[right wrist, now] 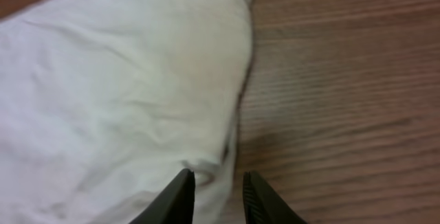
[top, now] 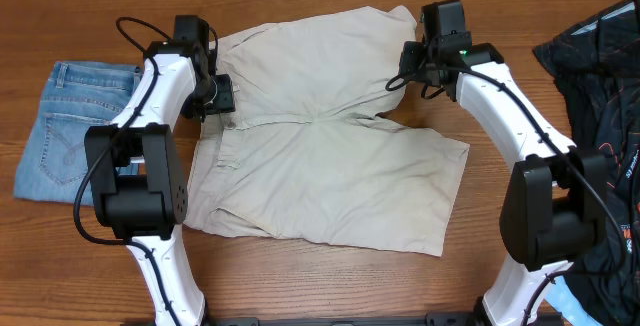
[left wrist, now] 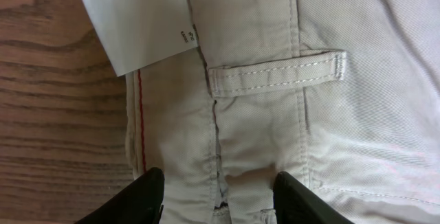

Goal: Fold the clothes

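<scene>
While the shorts [top: 330, 156] are lying spread across the middle of the table [top: 320, 291], they are being met at two edges by the arms. Their waistband is being shown toward the left and their two legs toward the right, the upper leg reaching to the far right corner of the cloth. Jeans [top: 65, 126] are lying folded just beside the waistband end, on the left, and a black garment [top: 600, 76] is lying well apart at the right edge.

The left gripper [top: 222, 94] is being held down over the waistband [left wrist: 254, 135] at the shorts' left edge. In the left wrist view its fingers [left wrist: 148, 196] are being shown about half apart, astride the waistband. A belt loop [left wrist: 275, 76] is lying just ahead of them, and a white label [left wrist: 137, 21] is sticking out past the cloth's edge over bare wood. Cloth is lying in the gap, a little puckered; whether it is being pinched cannot be told.

The right gripper [top: 408, 66] is being held at the outer edge of the upper leg, near its far end. In the right wrist view its fingers [right wrist: 180, 196] are being shown only slightly apart, with the hem's edge running into the narrow gap between them and bare wood to one side. The cloth there is lying flat on the table, and no hold on it is being shown.
</scene>
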You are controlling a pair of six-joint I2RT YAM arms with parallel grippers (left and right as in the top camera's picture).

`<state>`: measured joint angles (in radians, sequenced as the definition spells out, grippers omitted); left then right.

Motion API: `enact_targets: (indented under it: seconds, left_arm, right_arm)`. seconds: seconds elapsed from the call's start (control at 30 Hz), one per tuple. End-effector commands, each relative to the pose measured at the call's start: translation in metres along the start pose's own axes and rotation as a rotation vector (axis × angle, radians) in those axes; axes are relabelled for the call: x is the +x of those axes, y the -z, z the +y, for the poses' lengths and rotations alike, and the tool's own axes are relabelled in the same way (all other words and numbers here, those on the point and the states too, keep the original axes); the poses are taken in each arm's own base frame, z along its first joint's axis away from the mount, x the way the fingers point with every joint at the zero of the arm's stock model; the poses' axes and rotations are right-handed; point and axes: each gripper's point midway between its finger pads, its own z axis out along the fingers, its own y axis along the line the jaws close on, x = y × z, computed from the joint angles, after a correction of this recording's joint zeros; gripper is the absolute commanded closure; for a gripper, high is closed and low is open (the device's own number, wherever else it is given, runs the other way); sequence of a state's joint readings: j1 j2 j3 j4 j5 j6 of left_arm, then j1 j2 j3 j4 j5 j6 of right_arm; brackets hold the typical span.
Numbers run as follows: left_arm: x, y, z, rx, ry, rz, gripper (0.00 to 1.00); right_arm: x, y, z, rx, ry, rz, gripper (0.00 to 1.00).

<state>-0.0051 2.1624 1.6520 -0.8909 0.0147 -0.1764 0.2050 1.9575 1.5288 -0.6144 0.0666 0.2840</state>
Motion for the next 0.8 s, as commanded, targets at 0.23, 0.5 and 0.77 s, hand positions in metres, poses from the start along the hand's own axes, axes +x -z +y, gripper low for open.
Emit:
enact_targets:
  seconds: [0.23, 0.5, 0.77]
  left_arm:
    - [-0.014, 0.001, -0.014, 0.068, 0.003, -0.042, 0.35]
    - [-0.026, 0.004, -0.034, 0.161, -0.009, -0.091, 0.34]
    - [-0.034, 0.006, -0.045, 0.173, -0.032, -0.130, 0.33]
  right_arm:
    - [-0.008, -0.022, -0.057, 0.080, -0.090, 0.001, 0.61]
    - [-0.011, -0.081, -0.057, -0.083, -0.130, -0.012, 0.62]
    - [0.002, -0.115, -0.023, -0.220, -0.051, -0.011, 0.57]
